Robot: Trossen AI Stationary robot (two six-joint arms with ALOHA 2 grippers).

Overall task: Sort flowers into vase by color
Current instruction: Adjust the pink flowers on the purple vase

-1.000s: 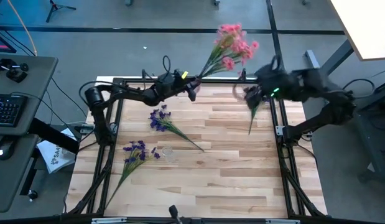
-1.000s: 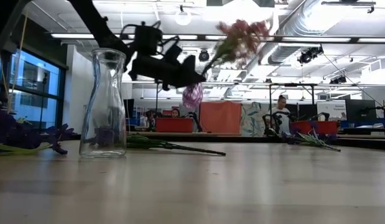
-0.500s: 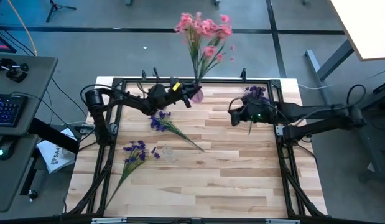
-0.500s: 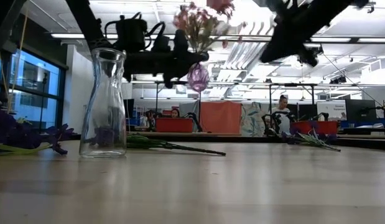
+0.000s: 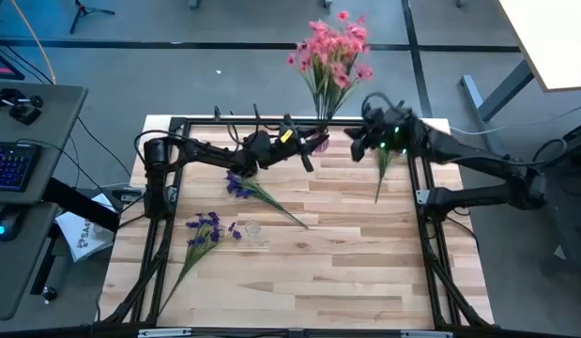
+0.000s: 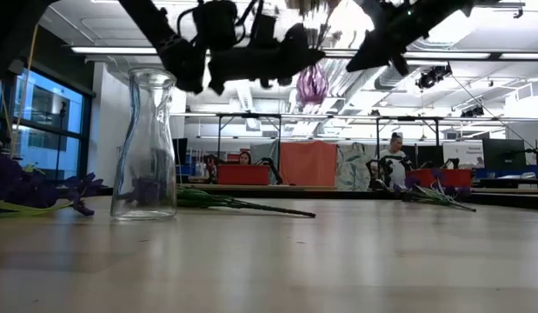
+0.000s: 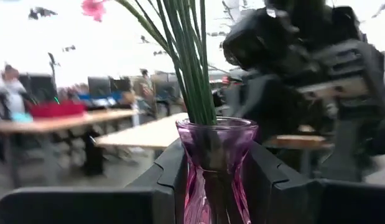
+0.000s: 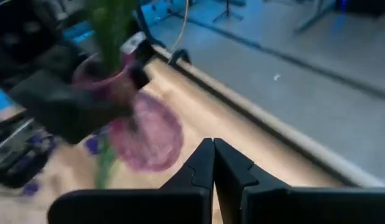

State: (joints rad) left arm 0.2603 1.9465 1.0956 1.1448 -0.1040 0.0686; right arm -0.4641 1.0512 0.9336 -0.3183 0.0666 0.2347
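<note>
A bunch of pink flowers (image 5: 332,52) stands with its green stems (image 7: 191,62) in a purple glass vase (image 5: 320,144), which my left gripper (image 5: 309,150) holds above the table's far edge. Just right of the vase, my right gripper (image 5: 356,150) is shut with nothing in it (image 8: 214,163). Two purple flower sprays (image 5: 245,184) (image 5: 206,230) lie flat on the table's left half. A third spray shows only its stem (image 5: 380,176) under my right arm. A clear glass vase (image 6: 147,143) stands upright on the table. My left gripper pinches the purple vase's narrow neck (image 7: 214,163), just under the flared rim, between its two fingers (image 7: 170,171). The fingers come level from the table's left. The vase is lifted clear of the table, roughly upright, its round body (image 6: 312,84) hanging below the fingers.
A black frame (image 5: 177,122) runs along the table's edges. The near right quarter of the wooden table (image 5: 299,282) holds nothing. In the room behind the table, a person (image 6: 393,156) sits among other tables.
My left gripper has carried the purple vase up and toward the table's right, and the pink flowers have swung with it. My right gripper has shut on nothing; it dipped toward the table's near side, then came back to the far edge beside the vase.
</note>
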